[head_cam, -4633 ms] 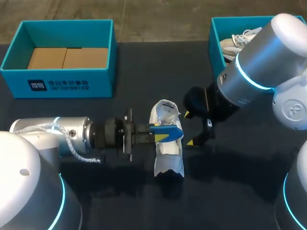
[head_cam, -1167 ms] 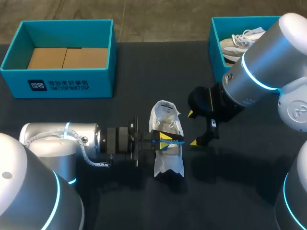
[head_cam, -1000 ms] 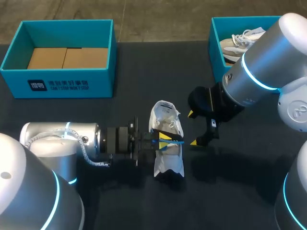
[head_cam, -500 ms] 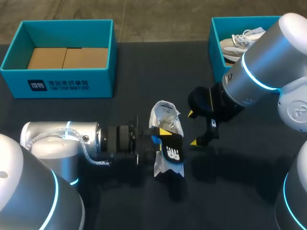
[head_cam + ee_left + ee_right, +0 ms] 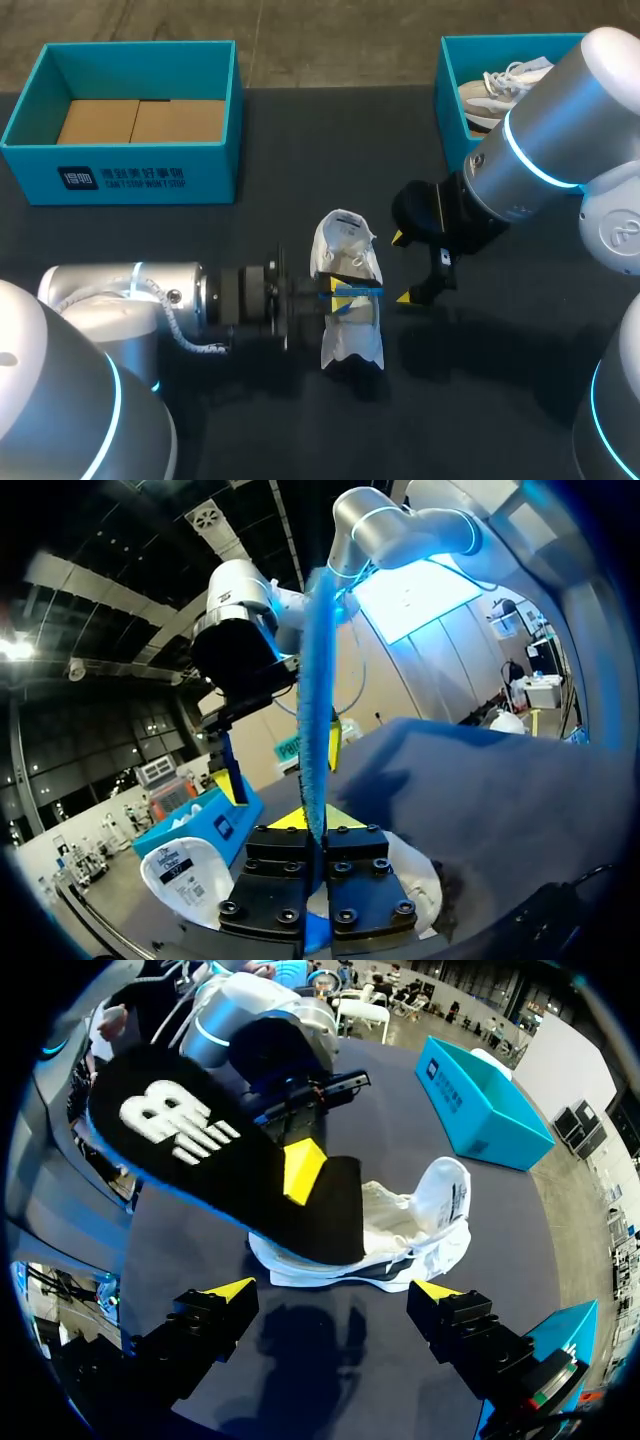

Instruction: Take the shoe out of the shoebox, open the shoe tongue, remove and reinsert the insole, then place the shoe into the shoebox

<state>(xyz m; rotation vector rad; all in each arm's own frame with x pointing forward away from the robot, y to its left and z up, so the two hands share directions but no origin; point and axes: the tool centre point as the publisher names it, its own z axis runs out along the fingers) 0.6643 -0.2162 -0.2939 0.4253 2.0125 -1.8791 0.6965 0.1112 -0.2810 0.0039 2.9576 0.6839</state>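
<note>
Left gripper (image 5: 345, 296): fingers narrow, clamped from both sides on the insole (image 5: 230, 1175). It holds the insole over the shoe (image 5: 350, 335).

Insole: in the head view it stands on edge and shows as a thin blue line. In the right wrist view its black printed face is turned toward the right gripper (image 5: 330, 1300).

Change: 0.5 s ago the head view showed the insole lying flat, black face up. It has since been rotated onto its edge. Shoe and right arm are unchanged.

Shoe: white, on the table (image 5: 300, 150) near the middle of the surface, tongue folded open toward the far edge.

Right gripper: fingers wide apart, holding nothing, just beside the shoe on its right.

Left shoebox (image 5: 215, 160): far-left corner, cardboard inside.

Right shoebox (image 5: 452, 90): far-right corner, second shoe (image 5: 495, 88) inside.
</note>
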